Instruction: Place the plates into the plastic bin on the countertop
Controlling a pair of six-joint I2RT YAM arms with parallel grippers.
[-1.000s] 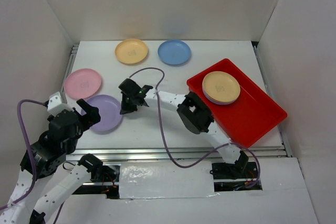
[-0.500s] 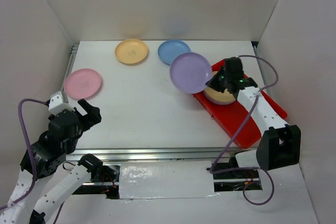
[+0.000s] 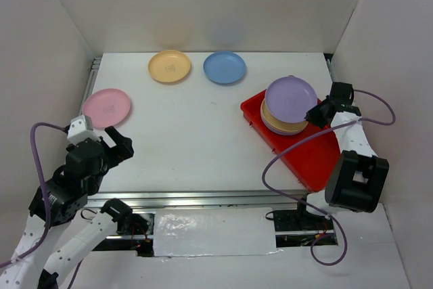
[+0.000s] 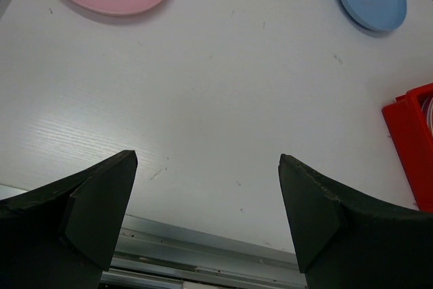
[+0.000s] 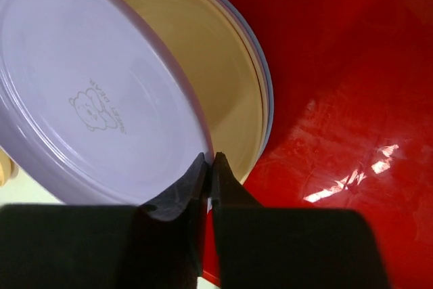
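**Lilac plate held over the stack in the bin, release to come**

The right gripper (image 5: 210,167) is pinched tight on the rim of the lilac plate (image 5: 88,99), at the edge nearest the arm. It holds the plate above the stack of plates (image 3: 272,122) that sits in the far-left end of the plastic bin (image 3: 318,160). This looks like the placing step for this plate.

The plate's hollow, printed face looks upward and the plate sits tilted, the gripped edge low against the stack's top plate. Whether that edge already touches the stack cannot be told. Being round, the plate has no long axis. The bin's long axis runs diagonally, from far-left to near-right.

The next move probably calls for levelling the plate and centring it on the stack, since it hangs a little toward the far side, then parting the jaws and drawing back without dragging it.

The left gripper (image 4: 206,187) is spread wide and empty over the near-left countertop (image 3: 189,133). A pink plate (image 3: 107,107), a yellow-orange plate (image 3: 169,66) and a blue plate (image 3: 224,68) lie flat outside the bin
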